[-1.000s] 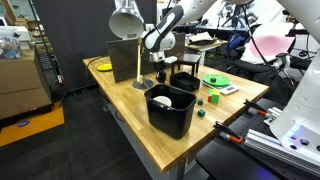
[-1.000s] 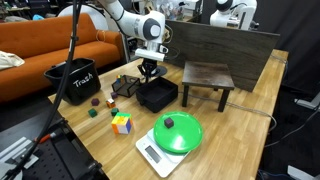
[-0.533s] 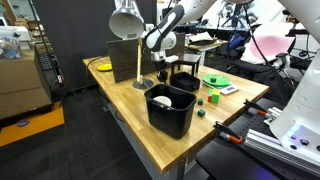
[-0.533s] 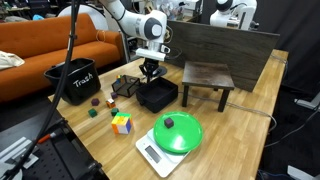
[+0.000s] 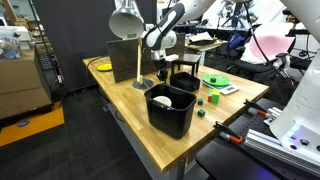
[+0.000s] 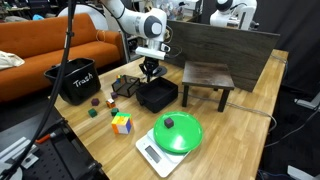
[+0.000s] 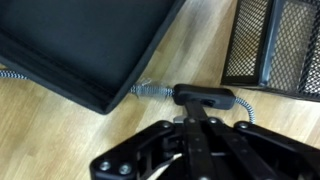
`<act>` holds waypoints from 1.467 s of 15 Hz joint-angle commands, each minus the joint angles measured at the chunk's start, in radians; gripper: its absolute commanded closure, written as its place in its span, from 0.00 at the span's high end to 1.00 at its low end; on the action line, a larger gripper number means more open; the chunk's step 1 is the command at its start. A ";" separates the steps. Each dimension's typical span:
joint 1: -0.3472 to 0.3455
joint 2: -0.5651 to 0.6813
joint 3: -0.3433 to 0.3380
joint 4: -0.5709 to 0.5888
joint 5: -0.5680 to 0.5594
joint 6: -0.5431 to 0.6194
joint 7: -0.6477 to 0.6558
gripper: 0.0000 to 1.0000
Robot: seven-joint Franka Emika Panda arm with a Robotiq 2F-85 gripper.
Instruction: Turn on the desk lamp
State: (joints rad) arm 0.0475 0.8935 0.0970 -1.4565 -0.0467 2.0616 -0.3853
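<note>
- Surface (image 5: 125, 105): pale wood top, carrying everything listed here; also seen at (image 6: 240, 130).
- Arm (image 5: 165, 25): white and jointed, reaching down over the middle of the surface in both exterior views (image 6: 120, 12). The jaws were closed together, finger against finger, with nothing between them. They pointed down between the tray and the basket.
- Board (image 6: 220, 45): dark upright panel along the far edge of the surface.
- Lamp (image 5: 125, 20): silver-grey dome shade on a slim pale stem, with a round flat base on the surface. It stood upright in front of the board and beside the arm, taller than the bin.
- Bin (image 5: 170, 112): deep, black and open-topped, near the front edge, with a white thing lying inside.
- Tray (image 6: 157, 95): black and shallow, directly under the arm; one corner showed in the wrist view (image 7: 80, 40).
- Bench (image 6: 205, 75): small, dark and four-legged, just beside the tray.
- Basket (image 7: 275, 40): black mesh, near the tray but apart from it.
- Plate (image 6: 177, 133): green, lying on a white scale (image 6: 152, 157).
- Cube (image 6: 121, 123): multicoloured, on bare wood near the scale.
- Switch (image 7: 205, 97): small black block on a silvery cord (image 7: 150, 90), lying on the wood between the tray and the basket. The jaw tips sat right at it, seemingly touching, though the blur in the wrist view left this uncertain.
</note>
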 commanded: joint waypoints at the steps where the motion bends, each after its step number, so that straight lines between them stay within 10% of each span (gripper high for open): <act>1: -0.008 -0.031 0.010 -0.036 -0.008 -0.008 0.010 0.00; 22: -0.015 -0.022 0.030 -0.082 0.036 -0.011 0.078 0.00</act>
State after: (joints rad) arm 0.0473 0.8875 0.1118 -1.4875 -0.0394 2.0467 -0.3317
